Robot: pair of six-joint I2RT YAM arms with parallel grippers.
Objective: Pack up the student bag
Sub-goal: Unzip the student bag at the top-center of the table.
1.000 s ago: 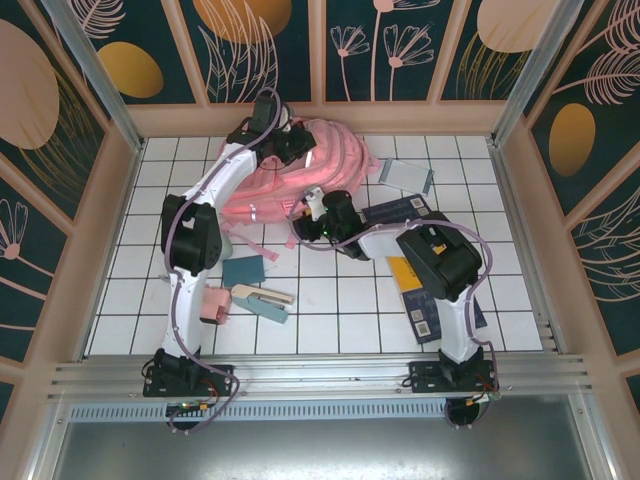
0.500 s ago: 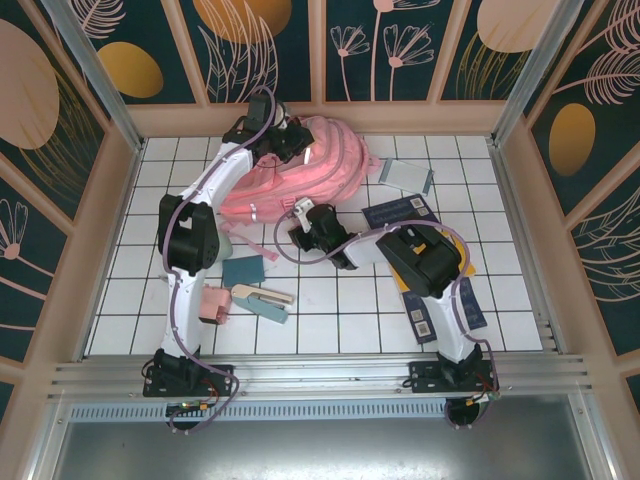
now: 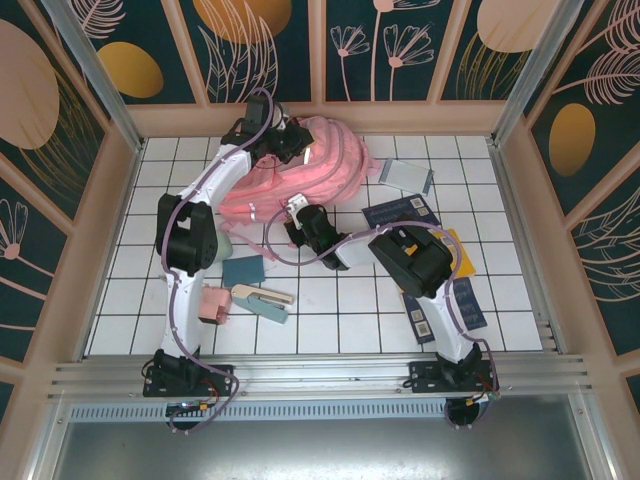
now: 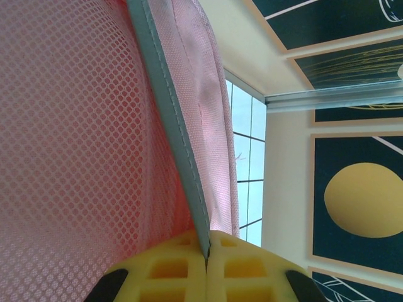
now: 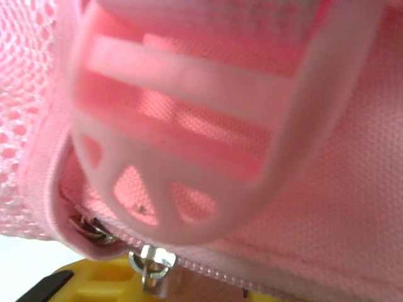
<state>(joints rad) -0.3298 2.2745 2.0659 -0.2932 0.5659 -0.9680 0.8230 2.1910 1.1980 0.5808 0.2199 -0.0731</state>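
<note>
The student bag, a big pink backpack, lies at the back of the tiled table. My left gripper is at its top and is shut on a grey-edged strip of the bag's pink mesh; the yellow fingers meet on it. My right gripper is pressed against the bag's near edge. In the right wrist view a pink plastic buckle looms very close, and a metal zip slider hangs right at my yellow fingertips. The right jaws are partly open and closing.
Dark blue books and a yellow one lie right of the bag, with more books under the right arm. A grey pouch sits at the back right. A teal notebook, a stapler-like thing and a pink block lie front left.
My right gripper has come down to the bag's near edge. The left gripper has kept its hold at the bag's top.
</note>
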